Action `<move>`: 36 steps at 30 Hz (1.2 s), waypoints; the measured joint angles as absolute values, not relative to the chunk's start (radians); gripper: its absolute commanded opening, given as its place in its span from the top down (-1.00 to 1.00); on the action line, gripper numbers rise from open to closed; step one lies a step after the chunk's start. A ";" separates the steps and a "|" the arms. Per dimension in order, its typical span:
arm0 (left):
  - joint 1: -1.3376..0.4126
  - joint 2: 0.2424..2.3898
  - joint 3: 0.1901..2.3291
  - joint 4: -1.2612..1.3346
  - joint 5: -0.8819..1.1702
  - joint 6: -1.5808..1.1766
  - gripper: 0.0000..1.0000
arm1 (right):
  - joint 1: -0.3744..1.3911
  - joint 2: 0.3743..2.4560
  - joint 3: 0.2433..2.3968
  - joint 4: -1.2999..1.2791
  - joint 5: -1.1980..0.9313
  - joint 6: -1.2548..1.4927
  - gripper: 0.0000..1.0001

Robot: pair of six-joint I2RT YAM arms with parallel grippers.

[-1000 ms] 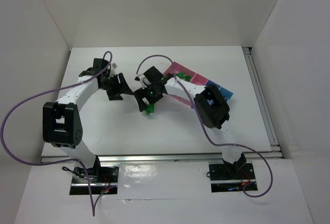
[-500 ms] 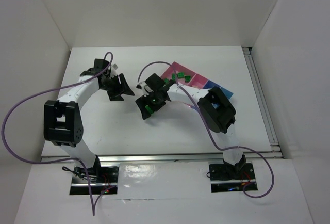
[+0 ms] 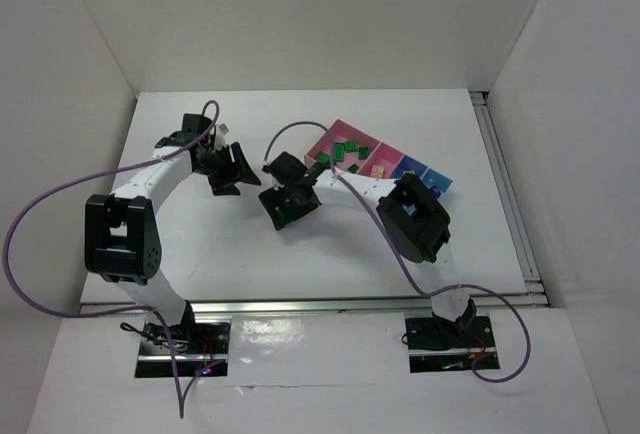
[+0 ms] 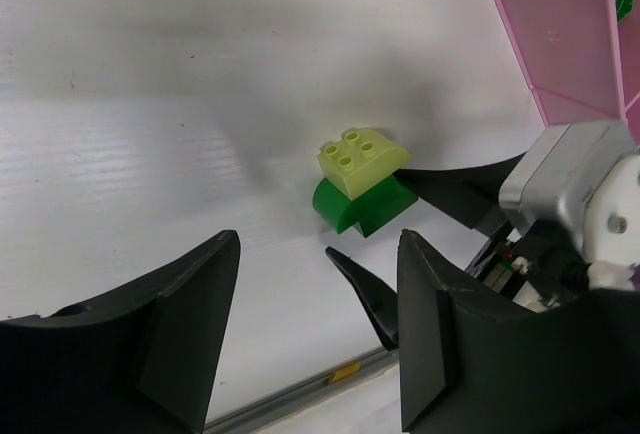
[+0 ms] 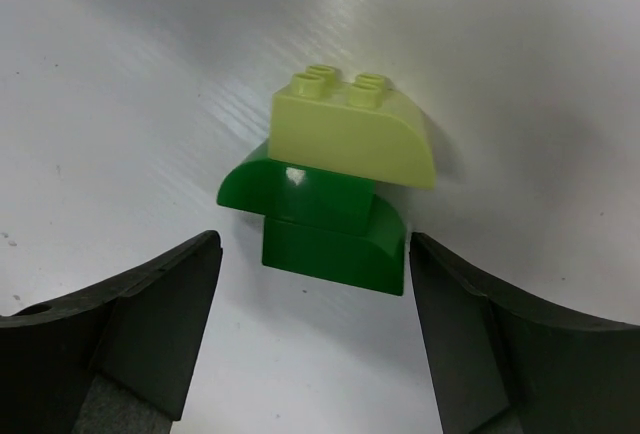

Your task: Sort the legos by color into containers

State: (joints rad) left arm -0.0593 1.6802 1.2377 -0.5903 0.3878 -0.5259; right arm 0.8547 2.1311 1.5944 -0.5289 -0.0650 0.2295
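A small stack stands on the white table: a pale yellow-green brick (image 5: 355, 129) on top of dark green bricks (image 5: 330, 224). My right gripper (image 5: 312, 252) is open, with one finger on each side of the dark green bricks and not closed on them. My left gripper (image 4: 318, 244) is open and empty, a short way left of the same stack (image 4: 362, 179). In the top view the right gripper (image 3: 285, 204) covers the stack, and the left gripper (image 3: 228, 169) is to its left. Several green bricks (image 3: 345, 154) and a cream one (image 3: 380, 168) lie in the pink containers (image 3: 322, 142).
The container row runs from the pink boxes to the blue boxes (image 3: 432, 180) at the right rear. The right arm's fingers (image 4: 455, 189) show in the left wrist view beside the stack. White walls enclose the table, and a metal rail (image 3: 505, 194) runs along its right edge.
The right arm has swung off the pink containers, uncovering the green bricks in them. Its gripper has shifted slightly toward my bases over the stack. The left arm has hardly moved.
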 measured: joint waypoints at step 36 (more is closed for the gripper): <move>-0.059 1.708 1.246 -0.576 0.447 -0.522 -0.45 | 0.869 2.051 1.589 -0.537 0.038 0.297 -0.66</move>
